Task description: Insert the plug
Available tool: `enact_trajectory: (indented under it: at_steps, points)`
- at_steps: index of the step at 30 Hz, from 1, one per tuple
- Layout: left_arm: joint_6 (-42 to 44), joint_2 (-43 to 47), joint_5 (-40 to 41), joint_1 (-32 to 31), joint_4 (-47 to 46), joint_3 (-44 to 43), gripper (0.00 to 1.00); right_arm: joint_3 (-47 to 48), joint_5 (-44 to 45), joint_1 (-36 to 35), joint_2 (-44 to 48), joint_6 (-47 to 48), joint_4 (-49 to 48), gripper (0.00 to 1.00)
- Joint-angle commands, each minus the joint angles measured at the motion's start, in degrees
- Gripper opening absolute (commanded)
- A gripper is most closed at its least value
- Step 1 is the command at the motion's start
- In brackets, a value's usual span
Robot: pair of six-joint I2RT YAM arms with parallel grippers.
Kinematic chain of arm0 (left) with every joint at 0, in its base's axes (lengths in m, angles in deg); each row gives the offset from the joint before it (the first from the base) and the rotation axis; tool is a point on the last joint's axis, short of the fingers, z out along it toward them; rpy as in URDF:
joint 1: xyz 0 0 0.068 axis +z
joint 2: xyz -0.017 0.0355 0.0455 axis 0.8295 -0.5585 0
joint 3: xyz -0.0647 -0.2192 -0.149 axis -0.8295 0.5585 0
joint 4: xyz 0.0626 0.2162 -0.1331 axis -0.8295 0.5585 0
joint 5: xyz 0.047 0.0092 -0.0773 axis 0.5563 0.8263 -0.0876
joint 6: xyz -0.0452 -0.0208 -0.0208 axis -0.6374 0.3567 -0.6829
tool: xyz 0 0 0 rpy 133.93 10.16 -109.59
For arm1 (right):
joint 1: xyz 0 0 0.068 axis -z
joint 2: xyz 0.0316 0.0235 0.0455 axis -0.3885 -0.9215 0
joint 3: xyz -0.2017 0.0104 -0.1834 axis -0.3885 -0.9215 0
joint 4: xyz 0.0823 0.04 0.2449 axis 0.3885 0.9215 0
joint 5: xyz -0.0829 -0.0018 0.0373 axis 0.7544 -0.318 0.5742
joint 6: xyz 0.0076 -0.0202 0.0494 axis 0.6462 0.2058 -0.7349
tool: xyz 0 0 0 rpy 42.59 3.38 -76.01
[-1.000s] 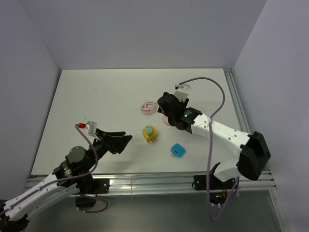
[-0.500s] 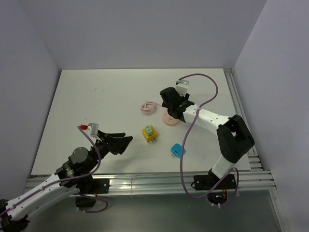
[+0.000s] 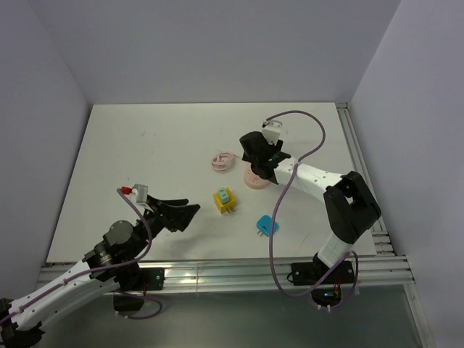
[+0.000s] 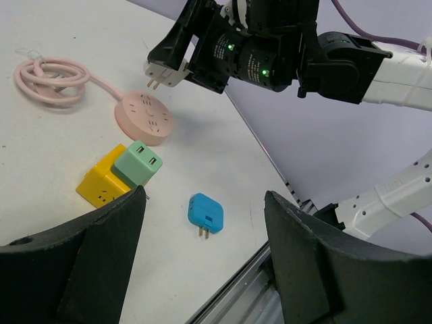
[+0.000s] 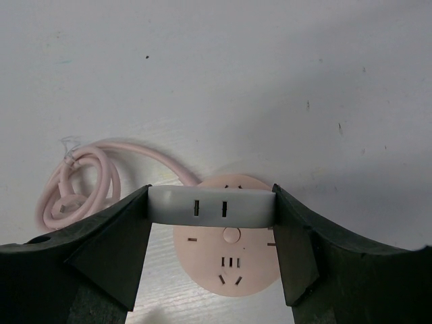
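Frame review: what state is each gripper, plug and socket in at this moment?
right gripper, shut on the white plug
white plug, held above the pink socket, prongs exposed, not inserted
pink socket, flat on the table, outlets empty
pink cord, coiled
green plug, seated on the yellow cube
yellow cube, resting on the table
blue plug, lying loose, prongs exposed
left gripper, open, empty

We note a matt white table (image 3: pixel 145 145), a smooth pink plastic socket (image 5: pixel 229 270), a smooth white plastic plug (image 5: pixel 210 208), and matt black plastic fingers (image 5: pixel 101 263).
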Motion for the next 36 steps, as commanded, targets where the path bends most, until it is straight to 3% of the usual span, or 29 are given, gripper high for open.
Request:
enact_trajectory:
  at_steps: [1, 36]
  points:
    - [0.49, 0.47, 0.53, -0.17, -2.05, 0.05, 0.77, -1.01, 2.05, -0.29, -0.4, 1.36, -2.2, 0.0]
    - [-1.53, 0.47, -0.88, -0.17, -3.46, 0.58, 0.77, -2.16, 4.07, -1.25, -3.22, 2.77, -3.61, 0.0]
